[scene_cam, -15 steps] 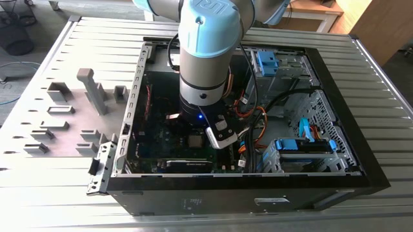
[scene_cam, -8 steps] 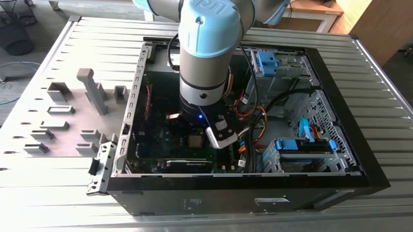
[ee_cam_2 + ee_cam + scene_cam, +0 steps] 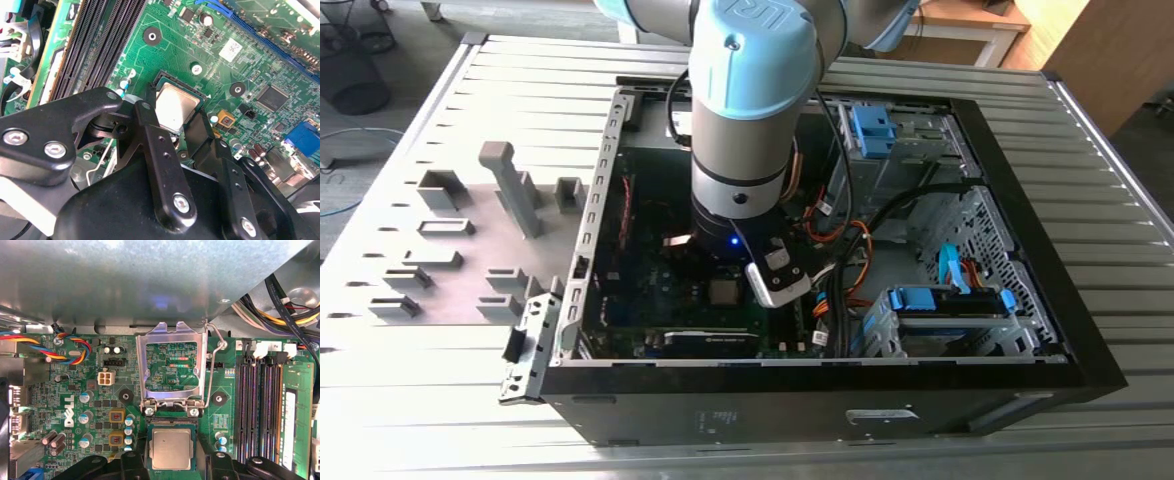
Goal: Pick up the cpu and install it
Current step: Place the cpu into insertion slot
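The cpu (image 3: 171,448) is a small silvery square chip lying flat in the dark motherboard socket (image 3: 148,432), below the raised metal load plate (image 3: 170,365). In the second wrist view the cpu (image 3: 175,106) shows between two black fingers (image 3: 145,115). My gripper (image 3: 176,114) is part open around the cpu, its fingers at two opposite sides of the chip. In the exterior view the gripper (image 3: 720,275) is low inside the open computer case, over the cpu (image 3: 720,293) on the green board.
Memory slots (image 3: 260,405) run beside the socket, and a socket lever (image 3: 216,370) stands by the load plate. Bundled cables (image 3: 847,240) and blue drive cages (image 3: 947,300) fill the case's right side. Grey holder blocks (image 3: 440,235) sit on the table at the exterior view's left.
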Robot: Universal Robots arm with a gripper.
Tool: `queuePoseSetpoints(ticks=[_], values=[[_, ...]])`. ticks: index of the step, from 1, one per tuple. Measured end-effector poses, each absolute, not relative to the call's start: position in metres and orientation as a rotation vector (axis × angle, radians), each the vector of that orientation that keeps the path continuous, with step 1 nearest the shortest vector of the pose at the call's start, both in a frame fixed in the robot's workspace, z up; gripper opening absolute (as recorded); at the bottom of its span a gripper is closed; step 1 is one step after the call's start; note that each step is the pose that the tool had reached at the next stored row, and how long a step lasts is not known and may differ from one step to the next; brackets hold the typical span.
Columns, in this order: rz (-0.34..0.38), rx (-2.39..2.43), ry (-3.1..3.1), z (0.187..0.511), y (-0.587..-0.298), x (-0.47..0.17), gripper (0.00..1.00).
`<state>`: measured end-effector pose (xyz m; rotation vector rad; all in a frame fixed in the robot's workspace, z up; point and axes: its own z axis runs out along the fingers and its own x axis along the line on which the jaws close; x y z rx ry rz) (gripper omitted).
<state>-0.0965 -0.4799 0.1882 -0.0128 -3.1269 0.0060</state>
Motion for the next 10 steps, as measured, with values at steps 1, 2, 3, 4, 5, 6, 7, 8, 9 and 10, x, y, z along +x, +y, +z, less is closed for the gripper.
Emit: queuePoseSetpoints(ticks=[1, 2, 3, 4, 5, 6, 7, 8, 9, 10], values=[[0.006, -0.013, -3.127, 0.1882, -0.4799, -0.0965, 0.47], [0.006, -0.013, -3.127, 0.1883, -0.4799, -0.0965, 0.47], [0.006, -0.013, -3.127, 0.1882, -0.4799, -0.0965, 0.47], [0.005, -0.013, -3.127, 0.1882, -0.4798, -0.0964, 0.47], [0.005, -0.013, -3.127, 0.1882, -0.4798, -0.0965, 0.48], [0.005, -0.013, -3.127, 0.1881, -0.4798, -0.0965, 0.48], [0.005, -0.013, -3.127, 0.1881, -0.4798, -0.0964, 0.55], [0.005, -0.013, -3.127, 0.1881, -0.4799, -0.0965, 0.55], [0.005, -0.013, -3.127, 0.1882, -0.4799, -0.0965, 0.55], [0.005, -0.013, -3.127, 0.1882, -0.4799, -0.0965, 0.55]])
